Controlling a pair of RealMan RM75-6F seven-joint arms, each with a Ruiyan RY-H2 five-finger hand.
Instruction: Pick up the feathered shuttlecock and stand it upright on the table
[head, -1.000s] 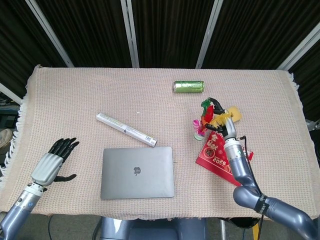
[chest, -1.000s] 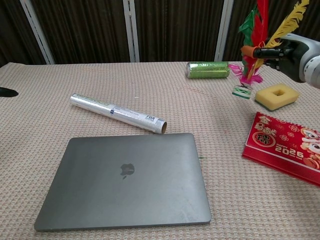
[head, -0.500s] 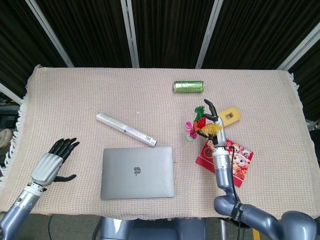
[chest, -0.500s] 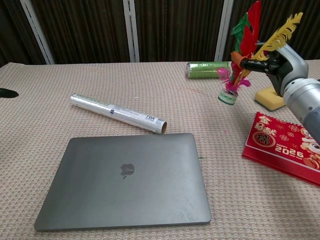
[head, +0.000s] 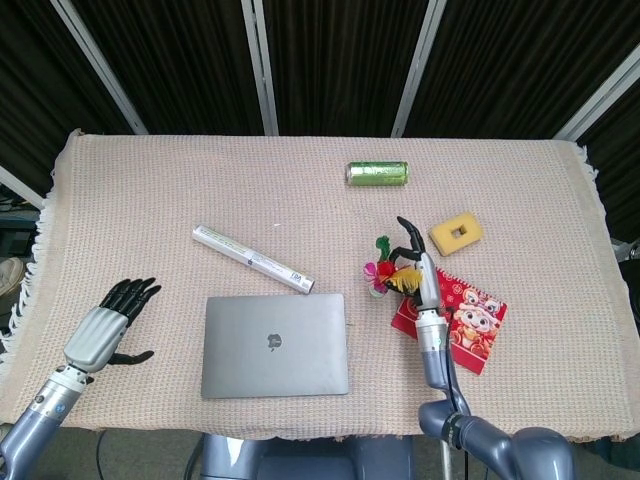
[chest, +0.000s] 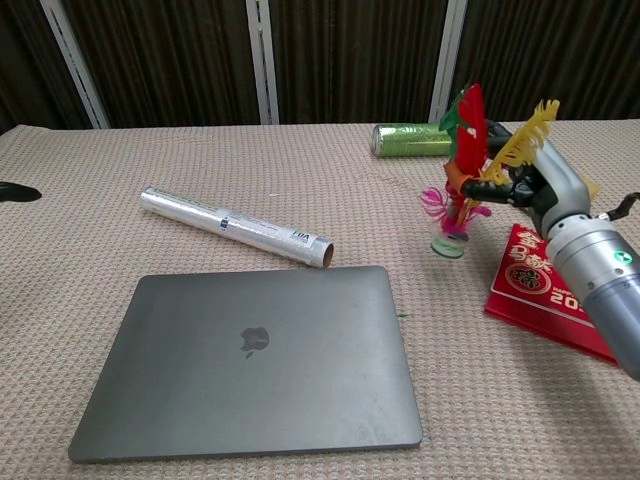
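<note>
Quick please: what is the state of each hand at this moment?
Left hand: open, holds nothing, at the table's left edge.
Right hand: pinches the feathers of the shuttlecock, base down near the table.

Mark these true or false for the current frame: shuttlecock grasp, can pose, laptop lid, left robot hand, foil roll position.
1. The right robot hand holds the shuttlecock by its feathers. True.
2. The green can stands upright. False: it lies on its side.
3. The laptop is closed. True.
4. The left robot hand holds the foil roll. False: it holds nothing, fingers apart, well clear of the roll.
5. The foil roll lies on the laptop. False: it lies on the table beyond the lid.
</note>
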